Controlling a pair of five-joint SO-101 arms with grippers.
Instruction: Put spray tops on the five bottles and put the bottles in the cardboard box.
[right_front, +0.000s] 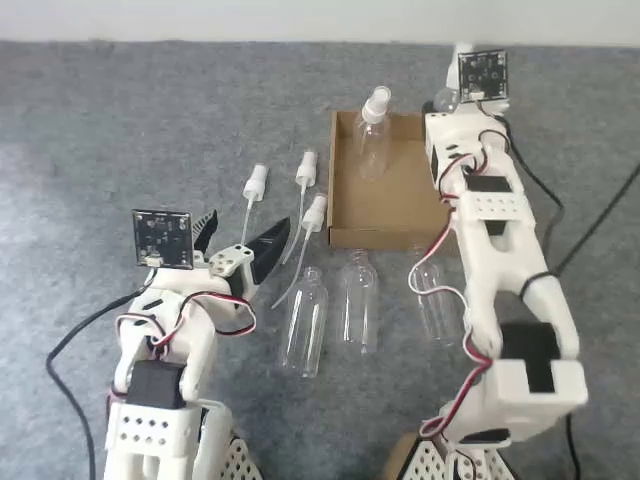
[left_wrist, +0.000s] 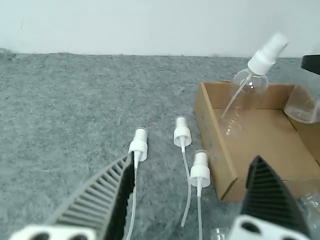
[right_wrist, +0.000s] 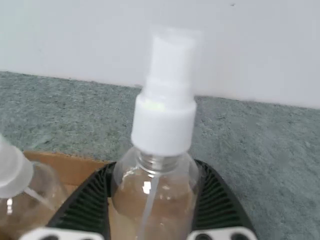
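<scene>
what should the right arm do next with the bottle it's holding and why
Probably lower it into the cardboard box and release: the right gripper is shut on a capped bottle at the box's far corner; one bottle is already inside.

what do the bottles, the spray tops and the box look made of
The bottles: probably clear, glossy plastic; the carpet shows through and highlights glint. The spray tops: opaque white plastic, smooth, with thin translucent dip tubes. The box: brown cardboard, matte, with raw cut edges.
</scene>
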